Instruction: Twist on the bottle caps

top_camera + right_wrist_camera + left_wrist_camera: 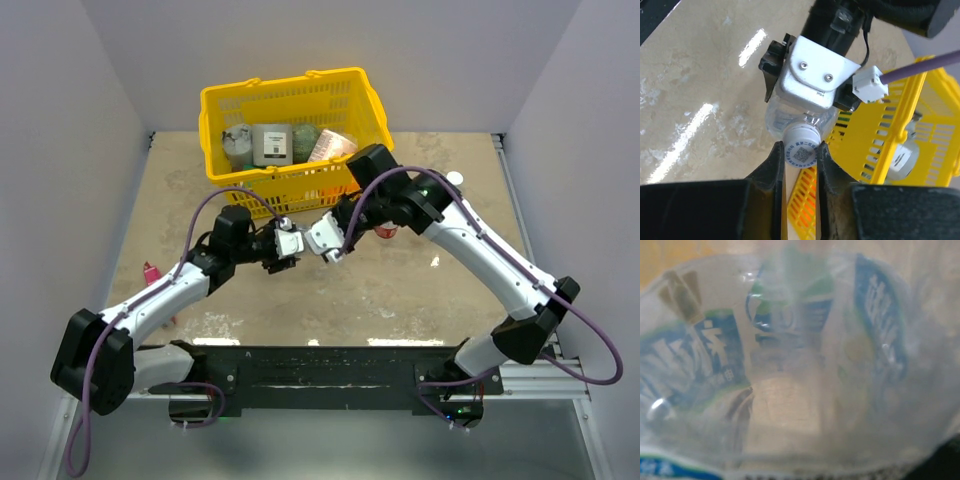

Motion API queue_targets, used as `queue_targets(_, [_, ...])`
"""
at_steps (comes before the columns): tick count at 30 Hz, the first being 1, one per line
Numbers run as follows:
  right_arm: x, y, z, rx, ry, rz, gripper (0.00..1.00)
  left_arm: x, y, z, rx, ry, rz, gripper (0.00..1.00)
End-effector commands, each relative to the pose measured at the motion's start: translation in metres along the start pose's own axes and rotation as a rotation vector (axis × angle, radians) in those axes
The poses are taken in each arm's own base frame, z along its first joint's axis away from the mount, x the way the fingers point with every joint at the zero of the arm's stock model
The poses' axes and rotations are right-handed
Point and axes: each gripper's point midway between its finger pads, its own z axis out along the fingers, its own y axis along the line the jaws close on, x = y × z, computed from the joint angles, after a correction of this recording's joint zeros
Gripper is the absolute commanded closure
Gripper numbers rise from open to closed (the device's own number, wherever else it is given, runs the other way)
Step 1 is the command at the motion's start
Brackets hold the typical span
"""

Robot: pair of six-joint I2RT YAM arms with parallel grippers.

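Top external view: beige marbled surface (400,290), pale grey walls (60,120); right pincer (800,151) clamps white cap (801,142) seated on clear blue-labelled bottle (790,365), itself gripped by left pincer (288,245).

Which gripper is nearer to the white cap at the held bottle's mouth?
Right. The right gripper pinches the cap between its fingers. The left gripper grips the bottle by its body, just behind the cap.
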Motion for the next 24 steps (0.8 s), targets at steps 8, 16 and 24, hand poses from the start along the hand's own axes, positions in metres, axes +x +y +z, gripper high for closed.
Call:
queue_targets(8, [0.041, -0.038, 0.031, 0.027, -0.09, 1.437, 1.0, -0.057, 0.131, -0.066, -0.803, -0.105, -0.117, 1.0])
queue_targets(16, [0.042, -0.025, 0.042, -0.043, -0.145, 1.681, 1.0, -0.037, 0.155, -0.082, -0.981, 0.038, -0.048, 1.0])
queue_targets(24, [0.052, -0.069, 0.009, 0.154, -0.14, 1.465, 0.7, -0.014, 0.123, -0.059, -0.814, 0.074, -0.039, 1.0])
